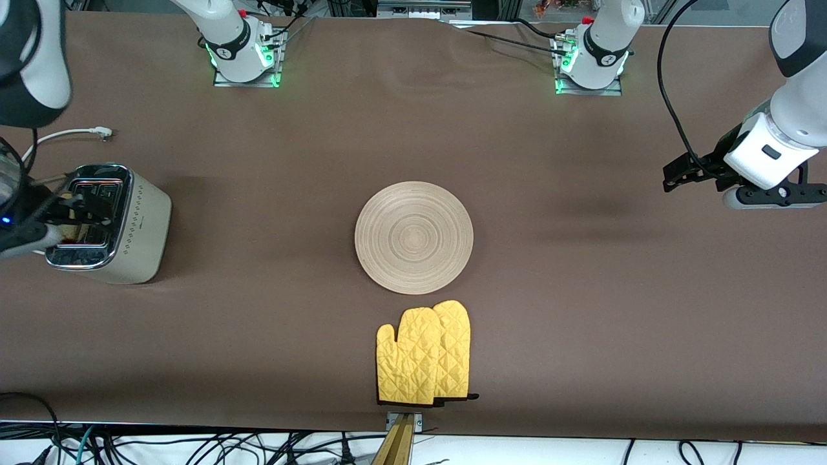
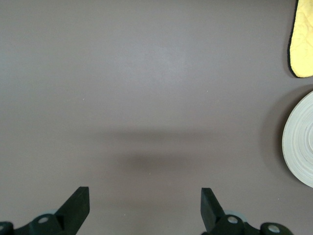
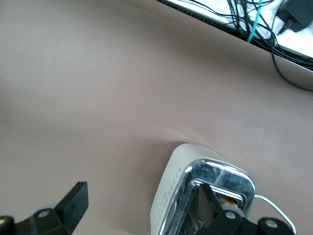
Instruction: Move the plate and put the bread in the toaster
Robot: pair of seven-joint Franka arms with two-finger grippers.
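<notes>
Bread (image 1: 68, 227) sits in the toaster (image 1: 110, 223) at the right arm's end; plate (image 1: 413, 236) lies mid-bench. Right tool (image 1: 64, 213) hovers over the slots, spread and empty — likely finishing. Left tool (image 1: 690, 173) waits, spread.

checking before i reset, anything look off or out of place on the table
Nothing spilled or damaged. The toaster has its white cord lying loose, unplugged. The plate is bare; the oven mitts lie flat by the edge.
</notes>
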